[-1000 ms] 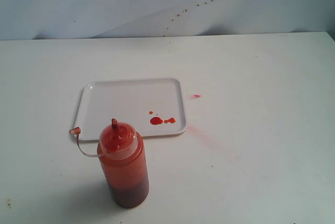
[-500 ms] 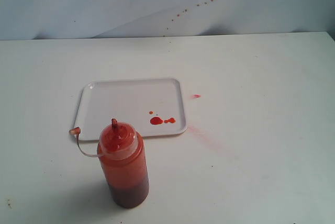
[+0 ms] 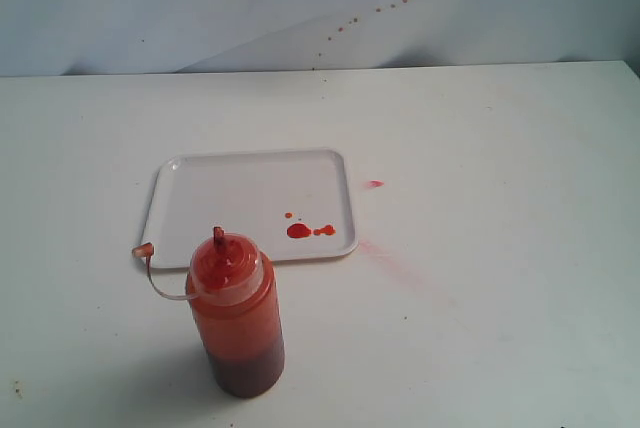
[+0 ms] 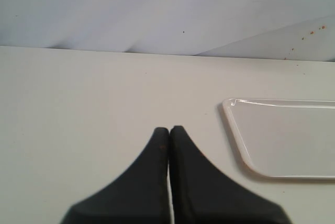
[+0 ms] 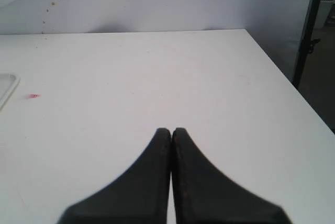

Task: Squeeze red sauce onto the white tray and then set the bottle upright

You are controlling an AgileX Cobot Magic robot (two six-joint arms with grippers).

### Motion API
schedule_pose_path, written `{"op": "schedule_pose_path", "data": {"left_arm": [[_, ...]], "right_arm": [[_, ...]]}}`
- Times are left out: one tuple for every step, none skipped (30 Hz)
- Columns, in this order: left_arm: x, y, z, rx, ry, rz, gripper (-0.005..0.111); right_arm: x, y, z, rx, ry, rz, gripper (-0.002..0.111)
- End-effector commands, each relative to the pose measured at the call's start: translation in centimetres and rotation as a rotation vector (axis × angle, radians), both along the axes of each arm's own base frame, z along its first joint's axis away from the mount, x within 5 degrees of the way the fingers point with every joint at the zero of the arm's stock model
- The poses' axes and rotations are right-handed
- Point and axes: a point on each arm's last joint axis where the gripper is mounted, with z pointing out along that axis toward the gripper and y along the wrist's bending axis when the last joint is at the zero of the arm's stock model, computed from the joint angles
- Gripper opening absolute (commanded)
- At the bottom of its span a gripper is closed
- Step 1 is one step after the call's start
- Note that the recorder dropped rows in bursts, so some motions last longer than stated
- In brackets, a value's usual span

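The bottle (image 3: 237, 318) stands upright on the table in front of the white tray (image 3: 230, 188), its tethered cap (image 3: 143, 250) hanging off to the left. Glossy red sauce (image 3: 299, 231) lies in small drops near the tray's front right corner. Neither arm shows in the exterior view. My left gripper (image 4: 169, 129) is shut and empty over bare table, with a corner of the white tray (image 4: 238, 130) beside it. Over bare table too, my right gripper (image 5: 171, 130) is shut with nothing in it.
A small red fleck (image 3: 375, 184) and a faint pinkish smear (image 3: 385, 256) mark the table right of the tray. The fleck (image 5: 33, 96) also shows in the right wrist view. The table's right edge (image 5: 293, 93) drops off there. A wrinkled white backdrop (image 3: 300, 8) stands behind.
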Motion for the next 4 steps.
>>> {"op": "schedule_pose_path", "data": {"left_arm": [[0.0, 0.0, -0.17, 0.001, 0.0, 0.0, 0.0], [0.0, 0.0, -0.17, 0.001, 0.0, 0.0, 0.0], [0.0, 0.0, -0.17, 0.001, 0.0, 0.0, 0.0], [0.0, 0.0, -0.17, 0.001, 0.0, 0.0, 0.0]], "right_arm": [[-0.03, -0.01, -0.06, -0.01, -0.003, 0.002, 0.0], [-0.03, -0.01, -0.06, -0.01, -0.003, 0.002, 0.0], [-0.03, -0.01, -0.06, -0.01, -0.003, 0.002, 0.0], [-0.03, -0.01, -0.06, -0.01, -0.003, 0.002, 0.0]]}}
